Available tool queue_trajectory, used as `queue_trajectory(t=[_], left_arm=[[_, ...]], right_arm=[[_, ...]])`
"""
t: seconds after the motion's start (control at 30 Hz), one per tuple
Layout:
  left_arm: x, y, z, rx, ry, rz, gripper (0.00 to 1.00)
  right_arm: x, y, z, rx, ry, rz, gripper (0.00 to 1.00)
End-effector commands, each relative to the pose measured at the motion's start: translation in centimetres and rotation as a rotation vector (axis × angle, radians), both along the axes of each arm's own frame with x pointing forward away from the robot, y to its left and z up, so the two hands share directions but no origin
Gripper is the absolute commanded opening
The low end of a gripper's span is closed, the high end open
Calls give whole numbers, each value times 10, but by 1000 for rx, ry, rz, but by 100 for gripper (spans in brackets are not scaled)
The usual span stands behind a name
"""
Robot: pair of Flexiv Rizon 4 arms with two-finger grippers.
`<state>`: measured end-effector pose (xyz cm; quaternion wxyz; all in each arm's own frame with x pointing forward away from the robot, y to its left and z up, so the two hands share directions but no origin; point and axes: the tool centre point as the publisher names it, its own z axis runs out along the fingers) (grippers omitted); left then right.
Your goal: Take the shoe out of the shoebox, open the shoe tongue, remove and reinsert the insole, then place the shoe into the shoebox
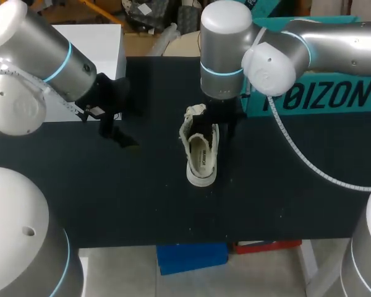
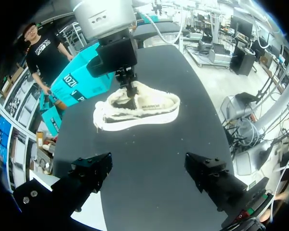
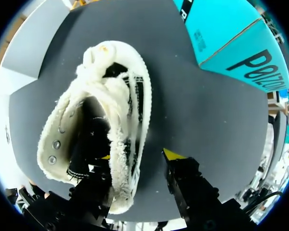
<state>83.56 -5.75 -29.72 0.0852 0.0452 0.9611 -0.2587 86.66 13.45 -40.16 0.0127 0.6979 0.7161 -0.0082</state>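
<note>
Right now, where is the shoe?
In the head view the white sneaker sits on the middle of the black table, out of the teal shoebox behind it to the right; the right gripper is at it, jaws straddling one side wall.

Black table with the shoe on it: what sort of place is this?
Probably a robotics test lab: a left arm and right arm hang over a black table bearing one white sneaker near a teal shoebox.

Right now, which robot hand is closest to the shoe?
The right gripper: its fingers straddle the side wall of the shoe, one inside. The left gripper hangs apart over the table, touching nothing.
</note>
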Motion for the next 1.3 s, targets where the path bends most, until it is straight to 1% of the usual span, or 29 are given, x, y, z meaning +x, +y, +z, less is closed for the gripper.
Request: queue_trajectory(t=[0.03,0.2,0.27,0.37,0.4,0.43,0.47,0.5,0.6,0.7,0.8,1.03,1.13,1.17,1.2,1.23,1.27,1.3], left_arm=[[0,0,0,-1,-2,-1,100],[0,0,0,-1,-2,-1,100],[0,0,0,-1,-2,-1,100],[0,0,0,-1,-2,-1,100],[0,0,0,-1,-2,-1,100],[0,0,0,-1,-2,-1,100],[0,0,0,-1,-2,-1,100],[0,0,0,-1,-2,-1,100],[0,0,0,-1,-2,-1,100],[0,0,0,-1,-2,-1,100],[0,0,0,-1,-2,-1,100],[0,0,0,-1,-2,-1,100],[0,0,0,-1,-2,-1,100],[0,0,0,-1,-2,-1,100],[0,0,0,-1,-2,-1,100],[0,0,0,-1,-2,-1,100],[0,0,0,-1,-2,-1,100],[0,0,0,-1,-2,-1,100]], right_arm=[[3,4,-12,1,16,-3,43],[2,0,-16,-13,18,1,41],[0,0,-23,-9,22,-10,37],[0,2,-30,7,18,-25,34],[1,3,-31,13,14,-24,31],[2,4,-31,12,15,-23,25],[3,5,-32,10,13,-21,15],[3,6,-32,13,8,-19,0],[5,6,-30,11,4,-19,0],[4,6,-22,20,14,-19,0],[1,5,-10,25,23,-11,0],[-5,-5,36,47,-6,63,0],[-4,-12,60,-10,-9,180,0],[-4,-16,69,7,-28,223,0],[-3,-19,78,16,-42,277,0],[-3,-22,88,-8,-45,341,0],[-2,-25,97,-10,-34,430,0],[-2,-28,106,-9,-50,491,0]])
